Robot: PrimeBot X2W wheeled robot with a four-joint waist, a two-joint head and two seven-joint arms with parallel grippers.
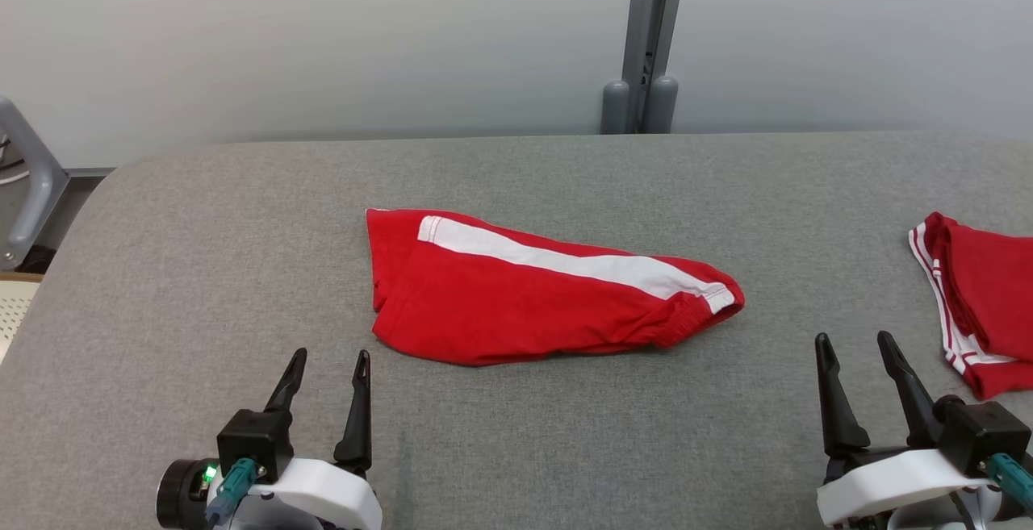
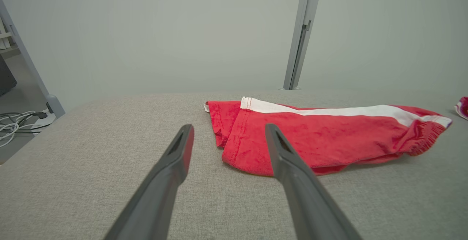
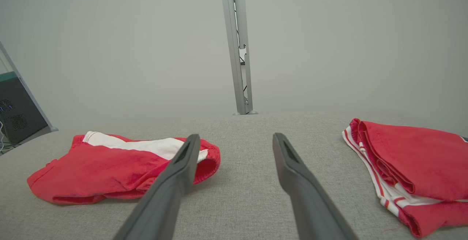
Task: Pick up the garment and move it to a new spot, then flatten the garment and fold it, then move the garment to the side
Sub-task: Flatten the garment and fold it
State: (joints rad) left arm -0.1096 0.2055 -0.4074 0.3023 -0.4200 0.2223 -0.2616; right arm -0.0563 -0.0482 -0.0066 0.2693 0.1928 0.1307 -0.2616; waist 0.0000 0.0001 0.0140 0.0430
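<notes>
On the grey fabric bench [image 1: 202, 272], pretty much dead centre, sit the red shorts [image 1: 516, 312]. They're lying flat-ish and doubled over, with one wide white stripe along the far side and the gathered elastic waistband at the robot's right end. Both hands are parked near the front edge, apart from the cloth. The left hand [image 1: 332, 354] has its two dark fingers spread wide and isn't holding anything, and the right hand [image 1: 853, 337] is the same, wide apart and empty. Off at the bench's right edge there's a second red garment [image 1: 980, 296], folded, with thin red-and-white striped trim, just beside the right hand. A little green light [image 1: 210, 473] glows on the left wrist. A grey post [image 1: 648, 38] stands behind the bench.
</notes>
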